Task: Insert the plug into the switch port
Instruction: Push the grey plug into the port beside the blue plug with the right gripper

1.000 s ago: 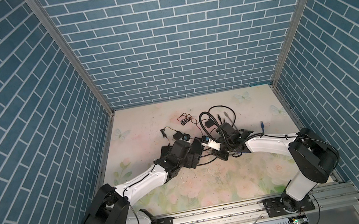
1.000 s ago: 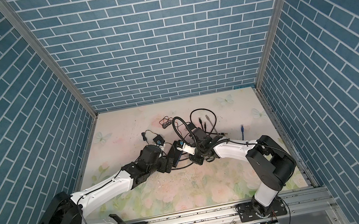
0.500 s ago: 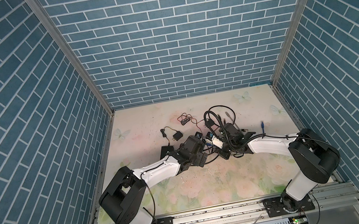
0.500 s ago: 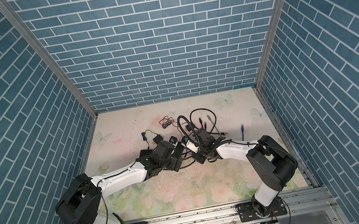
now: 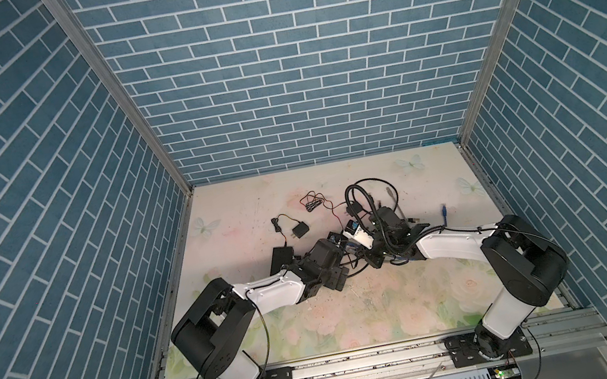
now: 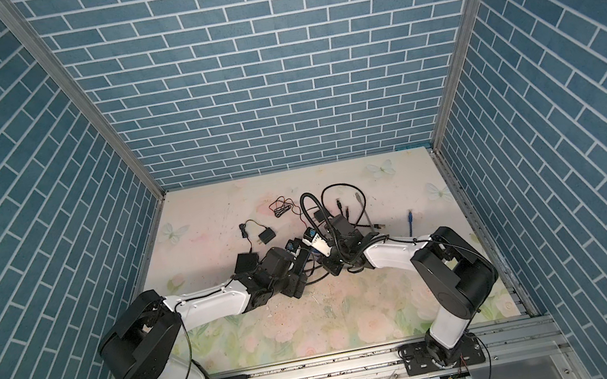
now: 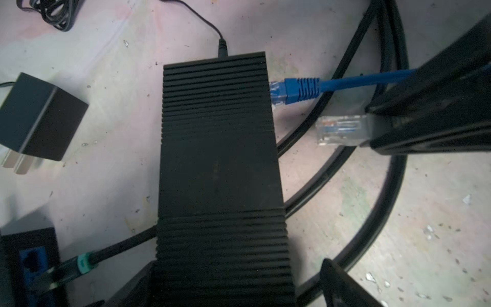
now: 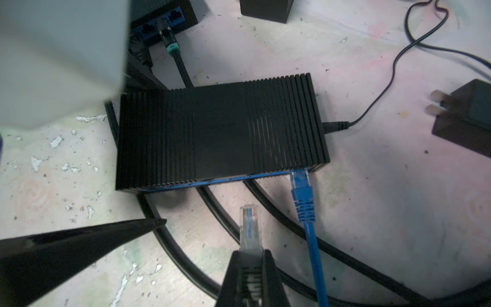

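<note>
Where blue brick-patterned walls (image 5: 294, 74) close in three sides: one floral-printed table (image 5: 358, 316), scuffed and flecked.

Left arm (image 5: 273, 292): stretched low toward the centre. The left gripper (image 7: 236, 265) is spread wide, straddling one end of the black ribbed switch (image 7: 220, 159), with one jaw standing clear of its side.

Right arm (image 5: 451, 244): stretched low from the opposite side. The right gripper (image 8: 249, 255) is pinching the grey boot of the clear plug (image 8: 250, 226).

Plug: aimed at the switch's blue port face, just short of it, not inserted. It sits beside a blue cable (image 8: 303, 202) already seated in a port.

Black power adapter (image 7: 39, 117): lies near the switch.
</note>
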`<move>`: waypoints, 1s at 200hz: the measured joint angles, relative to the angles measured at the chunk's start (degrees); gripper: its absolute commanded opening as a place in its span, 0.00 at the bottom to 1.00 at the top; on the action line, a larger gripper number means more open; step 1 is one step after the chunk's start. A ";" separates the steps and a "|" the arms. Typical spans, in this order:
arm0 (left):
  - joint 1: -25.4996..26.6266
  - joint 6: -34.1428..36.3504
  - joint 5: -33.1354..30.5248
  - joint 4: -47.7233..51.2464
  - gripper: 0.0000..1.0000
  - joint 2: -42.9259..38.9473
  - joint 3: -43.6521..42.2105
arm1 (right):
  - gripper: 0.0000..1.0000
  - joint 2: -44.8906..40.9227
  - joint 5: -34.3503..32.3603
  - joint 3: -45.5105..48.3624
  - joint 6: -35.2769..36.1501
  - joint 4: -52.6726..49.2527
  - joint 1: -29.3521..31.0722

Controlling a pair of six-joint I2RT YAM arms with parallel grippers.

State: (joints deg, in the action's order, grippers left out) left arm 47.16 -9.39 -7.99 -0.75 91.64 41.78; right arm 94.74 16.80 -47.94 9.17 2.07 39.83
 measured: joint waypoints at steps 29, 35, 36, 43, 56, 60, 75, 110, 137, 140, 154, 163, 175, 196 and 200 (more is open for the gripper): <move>0.00 -0.48 0.17 -4.00 0.89 0.02 -2.38 | 0.00 0.57 1.20 0.22 -0.39 1.27 -0.02; 0.00 -0.50 0.15 -4.70 0.88 0.02 -2.95 | 0.00 0.70 1.42 0.22 -0.42 1.53 -0.02; 0.00 -0.50 0.17 -4.81 0.88 0.02 -3.02 | 0.00 0.72 1.46 0.22 -0.42 1.55 -0.02; 0.00 -0.50 0.13 -5.62 0.86 0.02 -3.48 | 0.00 0.92 1.64 0.22 -0.42 1.86 0.00; -0.04 -0.81 0.07 -7.06 0.80 0.04 -3.93 | 0.00 1.40 2.12 0.22 -0.44 2.19 0.00; -0.04 -0.92 0.07 -7.48 0.78 0.11 -4.04 | 0.00 1.57 2.25 0.22 -0.44 2.25 0.00; -0.07 -1.33 0.04 -9.01 0.74 0.42 -4.48 | 0.00 2.16 2.80 0.22 -0.46 2.51 0.02; -0.11 -1.60 0.04 -12.20 0.70 1.01 -5.62 | 0.00 2.62 3.89 0.22 -1.07 2.75 0.39; -0.11 -1.70 0.07 -12.81 0.68 1.11 -5.73 | 0.00 3.02 3.67 0.22 -1.57 3.04 0.61; -0.11 -1.73 0.07 -12.87 0.67 1.14 -5.73 | 0.00 3.08 3.56 0.22 -1.64 3.06 0.63; -0.11 -1.73 0.07 -13.07 0.67 1.22 -5.73 | 0.00 3.45 3.34 0.22 -1.68 3.04 0.68; -0.11 -1.75 0.04 -13.14 0.67 1.25 -5.73 | 0.00 3.74 3.19 0.22 -1.68 2.97 0.68; -0.11 -1.75 0.07 -13.16 0.66 1.25 -5.73 | 0.00 4.07 3.13 0.22 -1.68 2.82 0.70; -0.11 -1.73 0.15 -13.20 0.64 1.25 -5.73 | 0.00 4.35 3.13 0.22 -1.68 2.84 0.79; -0.11 -1.75 0.15 -13.20 0.64 1.25 -5.73 | 0.00 4.37 3.13 0.22 -1.68 2.89 0.81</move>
State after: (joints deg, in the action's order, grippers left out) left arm 47.05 -11.14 -7.84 -13.96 92.88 36.05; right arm 99.11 19.92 -47.72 7.49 4.95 40.64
